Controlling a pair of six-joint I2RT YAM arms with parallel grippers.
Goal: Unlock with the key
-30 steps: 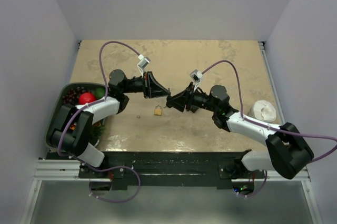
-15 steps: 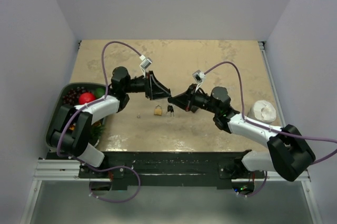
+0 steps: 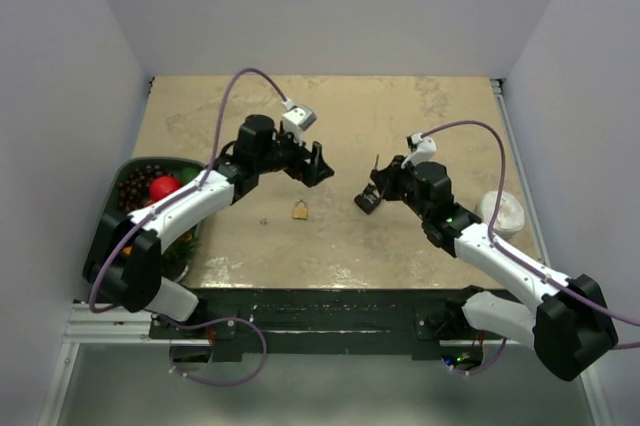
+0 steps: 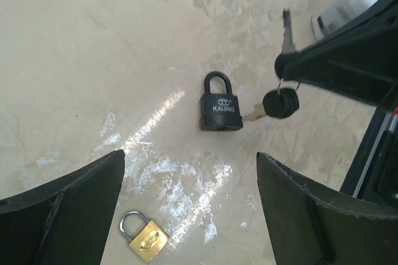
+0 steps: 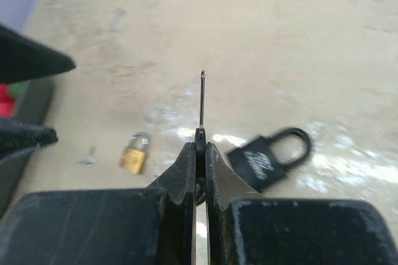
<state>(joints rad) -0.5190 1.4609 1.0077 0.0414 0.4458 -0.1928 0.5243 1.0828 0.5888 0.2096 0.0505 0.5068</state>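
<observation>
The right jaws are pressed together on a key (image 5: 202, 100), pinching it at its base so that the thin blade stands straight up above the fingertips. In the left wrist view a ring hangs under that grip with a 2nd key, black-headed (image 4: 280, 103), dangling from it. Its silver blade points toward the black padlock (image 4: 221, 111), and I cannot tell whether it touches. That black padlock lies flat on the counter (image 3: 450, 116) with its shackle closed, just beside the right arm's tip and a little below it in the overhead view. A smaller brass padlock (image 3: 299, 210) lies flat too, shackle closed, well apart from the black one and toward the left arm. The left jaws stand wide apart and hold nothing; their 2 dark fingers (image 4: 62, 215) frame the left wrist view from below, with the brass padlock low between them and the black padlock farther out. At the counter's left edge sits a dark green tray (image 3: 118, 171) holding a red fruit and dark grapes, and a white roll (image 3: 500, 211) stands near the right edge beside the right arm.
</observation>
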